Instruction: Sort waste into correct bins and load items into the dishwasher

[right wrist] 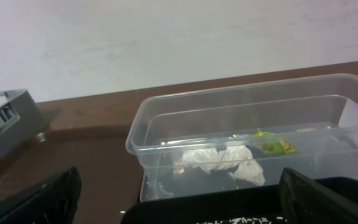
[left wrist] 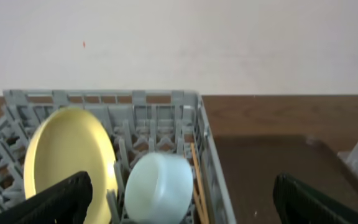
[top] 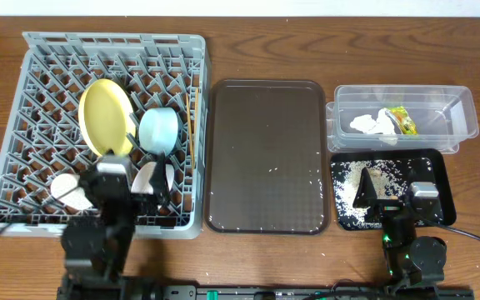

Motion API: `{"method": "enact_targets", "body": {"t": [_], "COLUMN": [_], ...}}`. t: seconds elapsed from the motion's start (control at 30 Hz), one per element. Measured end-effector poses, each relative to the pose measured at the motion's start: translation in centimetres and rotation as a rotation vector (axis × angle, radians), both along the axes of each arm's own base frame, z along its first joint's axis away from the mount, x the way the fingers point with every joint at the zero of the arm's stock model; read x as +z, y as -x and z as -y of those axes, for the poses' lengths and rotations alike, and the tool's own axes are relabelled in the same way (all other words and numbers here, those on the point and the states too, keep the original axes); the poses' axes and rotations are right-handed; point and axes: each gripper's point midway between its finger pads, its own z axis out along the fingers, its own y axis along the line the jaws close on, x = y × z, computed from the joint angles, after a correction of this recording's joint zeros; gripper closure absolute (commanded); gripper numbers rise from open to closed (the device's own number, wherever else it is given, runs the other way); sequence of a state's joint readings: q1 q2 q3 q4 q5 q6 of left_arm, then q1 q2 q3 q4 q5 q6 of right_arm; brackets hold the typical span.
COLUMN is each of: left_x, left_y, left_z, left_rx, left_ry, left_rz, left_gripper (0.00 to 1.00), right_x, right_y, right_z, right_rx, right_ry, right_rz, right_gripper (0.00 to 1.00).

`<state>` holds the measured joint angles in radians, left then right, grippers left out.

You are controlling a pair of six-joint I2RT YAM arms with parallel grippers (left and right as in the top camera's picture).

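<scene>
The grey dish rack (top: 32, 50) at the left holds the upright pale-yellow plate (top: 105, 117), light-blue bowl (top: 158, 129), chopsticks (top: 193, 117), pinkish-white bowl (top: 152, 177) and white cup (top: 67, 190). My left gripper (top: 132, 179) is open and empty above the rack's front; its wrist view shows the plate (left wrist: 70, 152), the bowl (left wrist: 157, 186) and the chopsticks (left wrist: 197, 180). The clear tub (top: 465, 108) holds the tissue (top: 373, 123) and the wrapper (top: 402, 119). The black tray (top: 436, 167) holds rice crumbs (top: 357, 179). My right gripper (top: 394, 196) is open and empty over that tray, facing the tub (right wrist: 148, 134).
The dark brown serving tray (top: 265, 154) lies between the rack and the bins, with a few white specks along its right and front edges. The clear tub stands directly behind the black tray. Bare wooden table runs along the back edge.
</scene>
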<state>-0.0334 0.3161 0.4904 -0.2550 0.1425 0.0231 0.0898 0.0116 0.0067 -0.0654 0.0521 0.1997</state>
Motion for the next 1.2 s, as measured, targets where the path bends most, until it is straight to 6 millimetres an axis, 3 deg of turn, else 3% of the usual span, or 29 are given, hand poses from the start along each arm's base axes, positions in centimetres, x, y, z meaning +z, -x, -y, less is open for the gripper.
{"method": "enact_targets", "body": {"t": [0.33, 0.53, 0.7, 1.2], "left_x": [-4.0, -6.3, -10.1, -10.4], "left_y": [1.1, 0.1, -0.5, -0.4], "left_z": [-2.3, -2.7, -2.7, -3.1], "left_rx": [0.104, 0.116, 0.119, 0.138], "left_ry": [-0.003, -0.004, -0.004, -0.007], "left_rz": [0.111, 0.148, 0.086, 0.067], "left_gripper": [0.06, 0.06, 0.06, 0.06], "right_x": [0.0, 0.0, 0.0, 0.0], "right_y": [0.0, 0.0, 0.0, 0.0], "right_z": [0.0, 0.0, 0.0, 0.0], "right_rx": [-0.001, 0.000, 0.000, 0.000], "right_ry": [0.000, 0.000, 0.000, 0.000], "right_rz": [0.000, 0.000, 0.000, 0.000], "right_gripper": [0.01, 0.01, 0.01, 0.01]}}
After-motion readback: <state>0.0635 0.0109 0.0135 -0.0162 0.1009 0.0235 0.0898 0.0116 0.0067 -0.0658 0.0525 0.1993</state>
